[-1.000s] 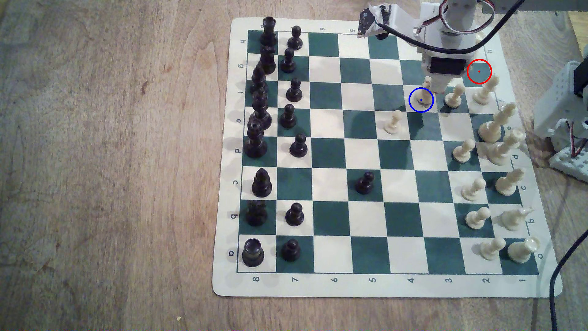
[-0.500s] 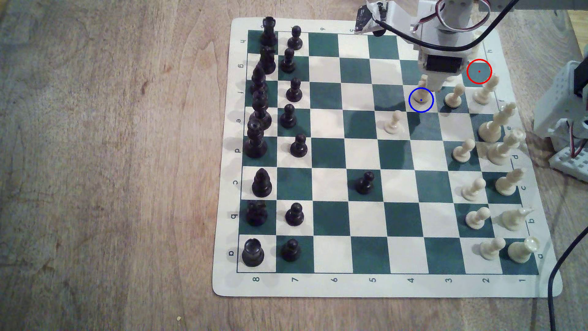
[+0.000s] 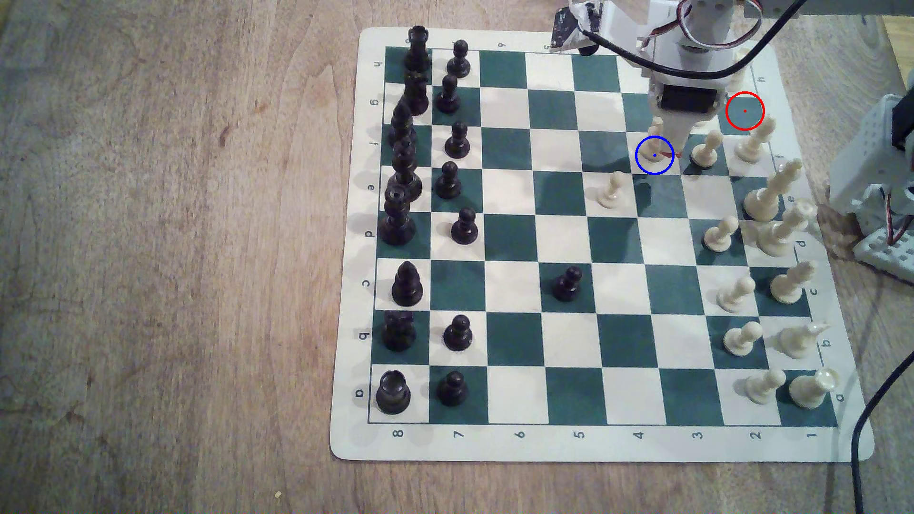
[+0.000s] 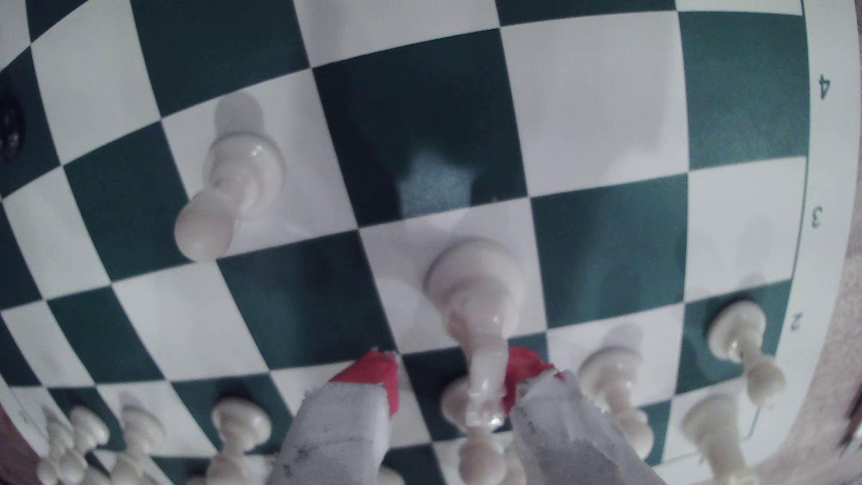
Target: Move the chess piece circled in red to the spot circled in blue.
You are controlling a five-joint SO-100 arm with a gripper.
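The chess piece, a cream knight (image 3: 655, 137), stands upright on the spot circled in blue (image 3: 644, 163), a cream square. The red circle (image 3: 745, 111) rings a bare dark green square. My gripper (image 3: 666, 149) hangs over the knight from the far side. In the wrist view the gripper (image 4: 450, 373) is open. One red-tipped finger (image 4: 373, 377) stands clear of the knight (image 4: 476, 289). The other finger (image 4: 527, 373) rests against the knight's upper part. The knight's round base sits flat on the cream square (image 4: 401, 261).
Cream pawns stand close by (image 3: 611, 190) (image 3: 705, 148), and a taller cream piece (image 3: 754, 141) is next to the red circle. More cream pieces line the exterior view's right, black pieces its left. A lone black pawn (image 3: 568, 284) is mid-board. A black cable (image 3: 692, 74) crosses the arm.
The fingers have spread and their red tips now show beside the knight. The wrist has shifted slightly back. The knight has stayed in the blue circle.
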